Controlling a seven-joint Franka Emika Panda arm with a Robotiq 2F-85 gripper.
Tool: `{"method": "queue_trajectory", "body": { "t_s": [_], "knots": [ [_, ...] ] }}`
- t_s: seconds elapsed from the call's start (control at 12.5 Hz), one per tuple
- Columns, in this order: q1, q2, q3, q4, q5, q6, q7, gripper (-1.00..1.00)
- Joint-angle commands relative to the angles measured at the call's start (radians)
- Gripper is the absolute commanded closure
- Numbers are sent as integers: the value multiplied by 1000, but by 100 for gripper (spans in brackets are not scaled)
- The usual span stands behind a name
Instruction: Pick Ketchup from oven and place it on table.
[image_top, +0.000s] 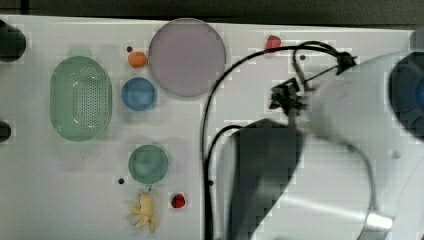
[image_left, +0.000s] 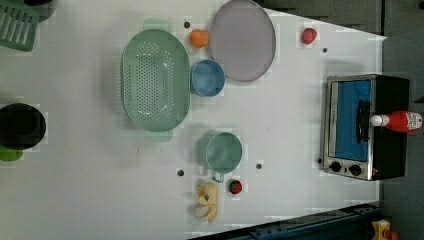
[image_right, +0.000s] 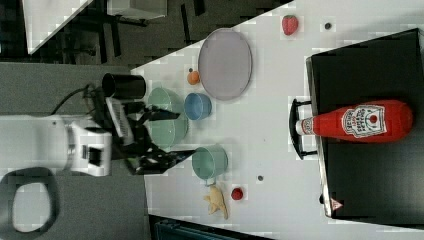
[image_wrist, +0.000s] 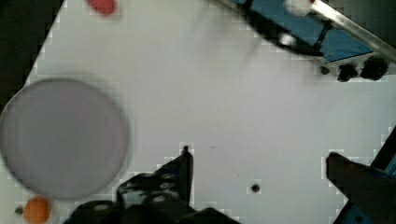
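The worktop (image_left: 300, 210) carried one oven (image_left: 367, 126), with one Ketchup (image_left: 400, 121) bottle lying on its top. There were two strawberries (image_left: 309, 35) (image_left: 235, 187), one orange fruit (image_left: 198, 38), one peeled banana (image_left: 207, 201), one green colander (image_left: 155, 80), one grey plate (image_left: 242, 40), one blue bowl (image_left: 207, 77) and one green cup (image_left: 223, 153).

White rounded arm links (image_top: 350, 110) showing dark grey panel on one segment; black cables (image_top: 220, 100) looping along arm; white wrist block (image_right: 92, 152) carrying black tool (image_right: 172, 132) with two long black fingers (image_right: 160, 114).
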Motion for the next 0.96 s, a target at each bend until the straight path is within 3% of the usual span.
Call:
{"method": "queue_trajectory", "body": {
  "t_s": [0.08, 0.48, 0.72, 0.96],
  "knots": [
    [-15, 60, -133, -7, 4, 63, -38, -100],
    [-18, 164, -316, -6, 4, 266, -39, -100],
    [-23, 232, -390, -6, 6, 402, -39, -100],
    [-38, 292, -428, -5, 31, 425, -39, -100]
  ]
}}
